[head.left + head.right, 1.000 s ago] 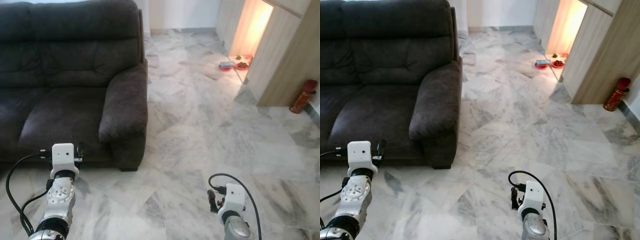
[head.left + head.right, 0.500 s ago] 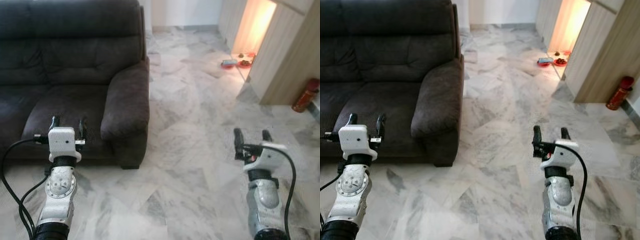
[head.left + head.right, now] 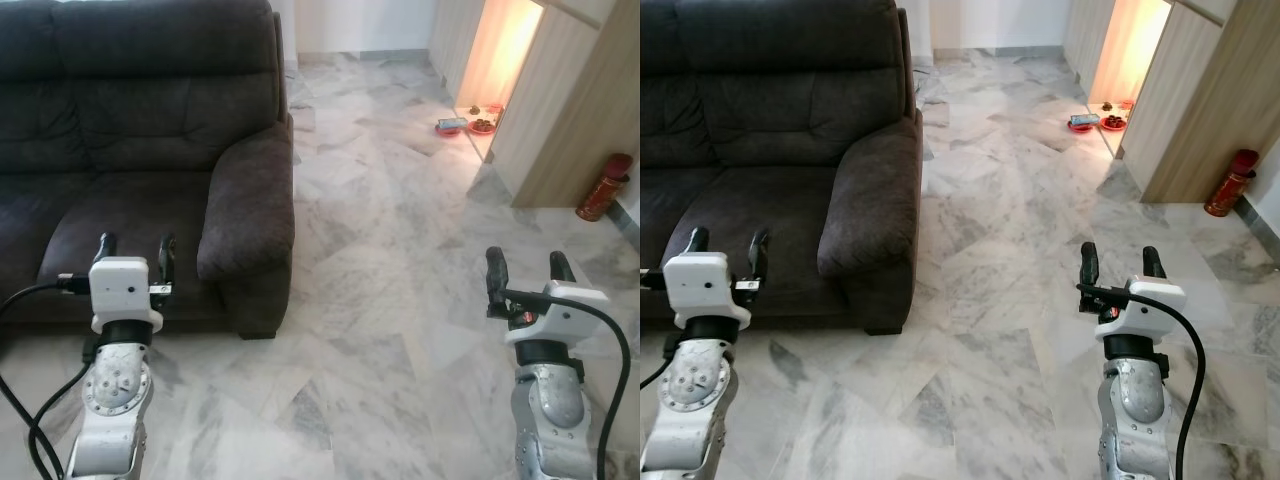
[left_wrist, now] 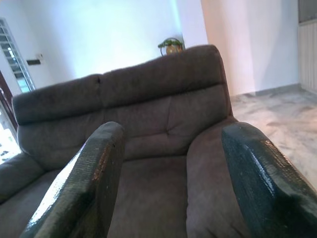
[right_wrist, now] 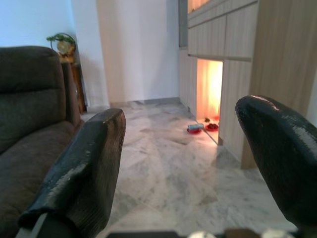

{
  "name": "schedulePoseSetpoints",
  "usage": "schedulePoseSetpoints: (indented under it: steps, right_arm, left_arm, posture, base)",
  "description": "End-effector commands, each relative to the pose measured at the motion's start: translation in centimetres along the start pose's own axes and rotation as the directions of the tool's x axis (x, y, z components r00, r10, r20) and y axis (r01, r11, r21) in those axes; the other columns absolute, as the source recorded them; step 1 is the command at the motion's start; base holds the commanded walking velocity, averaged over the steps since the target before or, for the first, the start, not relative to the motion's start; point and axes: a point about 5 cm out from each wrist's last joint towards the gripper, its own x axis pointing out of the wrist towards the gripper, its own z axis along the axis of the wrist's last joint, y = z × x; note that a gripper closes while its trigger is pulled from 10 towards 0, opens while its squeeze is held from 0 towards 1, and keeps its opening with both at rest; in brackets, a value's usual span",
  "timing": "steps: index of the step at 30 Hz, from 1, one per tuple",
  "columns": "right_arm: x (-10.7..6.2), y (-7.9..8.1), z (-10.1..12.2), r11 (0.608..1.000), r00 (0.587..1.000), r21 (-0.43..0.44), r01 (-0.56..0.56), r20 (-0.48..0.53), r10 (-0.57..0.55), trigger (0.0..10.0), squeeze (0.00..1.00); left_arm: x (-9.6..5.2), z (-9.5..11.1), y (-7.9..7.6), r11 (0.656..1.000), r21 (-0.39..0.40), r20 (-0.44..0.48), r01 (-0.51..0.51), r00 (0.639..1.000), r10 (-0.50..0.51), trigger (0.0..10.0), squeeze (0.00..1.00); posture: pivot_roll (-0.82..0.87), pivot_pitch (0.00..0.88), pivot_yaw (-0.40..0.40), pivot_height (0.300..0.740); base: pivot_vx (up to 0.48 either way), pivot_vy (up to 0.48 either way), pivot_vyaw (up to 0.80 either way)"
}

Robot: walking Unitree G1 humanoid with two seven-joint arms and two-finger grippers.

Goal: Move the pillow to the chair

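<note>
While both arms are reaching forward, the left pincer [image 3: 134,249] is gaping wide before the sofa [image 3: 140,150], the right pincer [image 3: 529,269] gaping wide over marble floor [image 3: 380,240].

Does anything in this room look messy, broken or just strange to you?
Nothing looks spilled or broken. A red canister, likely a fire extinguisher, stands upright by the wooden cabinet. The dark sofa and marble floor look tidy. Both the left gripper and right gripper are open.
</note>
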Motion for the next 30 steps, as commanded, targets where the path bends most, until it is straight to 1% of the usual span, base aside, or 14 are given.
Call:
schedulePoseSetpoints:
  steps: [1,4,6,9,10,12,14,17,18,20,21,22,24,30]
  right_arm:
    - [0.3,0.3,0.2,1.000,1.000,0.013,-0.009,0.002,0.009,10.0,0.00]
    - [0.5,0.4,-1.7,1.000,0.996,0.009,-0.030,-0.084,0.031,10.0,0.00]
    - [0.1,0.0,-5.1,0.999,0.966,0.008,-0.038,-0.256,0.039,10.0,0.00]
    - [-0.8,-0.4,-7.5,0.999,0.918,0.028,-0.026,-0.396,0.035,10.0,0.00]
    - [-2.3,-0.7,-9.9,0.999,0.840,0.036,-0.016,-0.542,0.033,10.0,0.00]
    - [-4.4,-0.9,-12.0,0.999,0.736,-0.004,-0.038,-0.677,0.025,10.0,0.00]
    - [-5.0,-0.9,-12.6,0.999,0.708,-0.012,-0.049,-0.706,0.026,10.0,0.00]
    - [-8.7,-0.9,-14.8,0.996,0.529,-0.029,-0.086,-0.849,0.021,10.0,0.00]
    - [-9.9,-1.1,-15.3,0.996,0.477,-0.029,-0.079,-0.879,0.012,10.0,0.00]
    - [-10.7,-1.3,-15.6,0.997,0.447,-0.029,-0.068,-0.895,0.005,10.0,0.00]
    - [-12.1,-1.5,-16.0,0.996,0.381,-0.034,-0.078,-0.924,-0.001,10.0,0.00]
    - [-12.1,-1.5,-16.0,0.996,0.381,-0.034,-0.078,-0.924,-0.001,10.0,0.00]
    - [-14.5,-1.5,-16.6,0.984,0.265,-0.028,-0.176,-0.964,0.020,10.0,0.00]
    - [-15.1,-2.8,-16.5,0.992,0.239,-0.048,-0.116,-0.971,-0.019,10.0,0.00]
  left_arm:
    - [0.3,0.5,-0.1,1.000,0.007,0.015,0.006,1.000,-0.006,10.0,0.00]
    - [0.7,-1.0,-0.1,1.000,-0.006,-0.037,0.030,0.999,-0.030,10.0,0.00]
    - [0.9,-4.1,1.0,0.998,-0.051,-0.170,-0.023,0.985,0.014,10.0,0.00]
    - [0.6,-6.5,1.6,0.996,-0.072,-0.284,-0.059,0.958,0.036,10.0,0.00]
    - [0.0,-9.0,1.9,0.994,-0.079,-0.404,-0.070,0.914,0.032,10.0,0.00]
    - [-1.3,-11.8,1.9,0.993,-0.096,-0.539,-0.068,0.842,0.006,10.0,0.00]
    - [-1.8,-12.6,2.0,0.994,-0.088,-0.581,-0.065,0.814,0.001,10.0,0.00]
    - [-5.6,-16.2,1.4,0.998,-0.054,-0.782,-0.020,0.623,-0.030,10.0,0.00]
    - [-6.8,-16.8,0.8,0.997,-0.071,-0.810,0.010,0.584,-0.063,10.0,0.00]
    - [-7.5,-17.1,0.4,0.996,-0.081,-0.820,0.031,0.566,-0.085,10.0,0.00]
    - [-9.3,-17.9,-0.3,0.994,-0.095,-0.853,0.050,0.510,-0.108,10.0,0.00]
    - [-9.3,-17.9,-0.3,0.994,-0.095,-0.853,0.050,0.510,-0.108,10.0,0.00]
    - [-13.6,-19.0,-1.0,0.993,-0.104,-0.918,0.054,0.378,-0.116,10.0,0.00]
    - [-16.6,-19.5,-1.6,0.992,-0.114,-0.950,0.051,0.288,-0.124,10.0,0.00]
  posture:
    - [-0.01,0.033,0.029,0.740]
    - [-0.02,0.027,0.030,0.740]
    - [-0.02,0.025,0.030,0.740]
    - [-0.02,0.018,0.028,0.740]
    - [-0.02,0.009,0.029,0.740]
    - [-0.03,0.012,0.028,0.740]
    - [-0.03,0.011,0.030,0.740]
    - [-0.03,0.000,0.037,0.740]
    - [-0.02,0.000,0.034,0.740]
    - [-0.02,0.000,0.032,0.740]
    - [0.00,0.000,0.026,0.740]
    - [0.00,0.000,0.026,0.740]
    - [-0.01,0.000,0.020,0.740]
    - [-0.01,0.000,0.025,0.740]
  base:
    - [0.000,0.000,0.00]
    - [0.000,0.000,0.00]
    - [0.000,0.000,0.00]
    - [0.000,0.000,0.00]
    - [0.000,0.000,0.00]
    - [0.000,0.000,0.00]
    - [0.000,0.000,0.00]
    - [0.000,0.000,0.00]
    - [0.000,0.000,0.00]
    - [0.000,0.000,0.00]
    - [0.000,0.000,0.00]
    - [0.000,0.000,0.00]
    - [0.000,0.000,0.00]
    - [0.000,0.000,0.00]
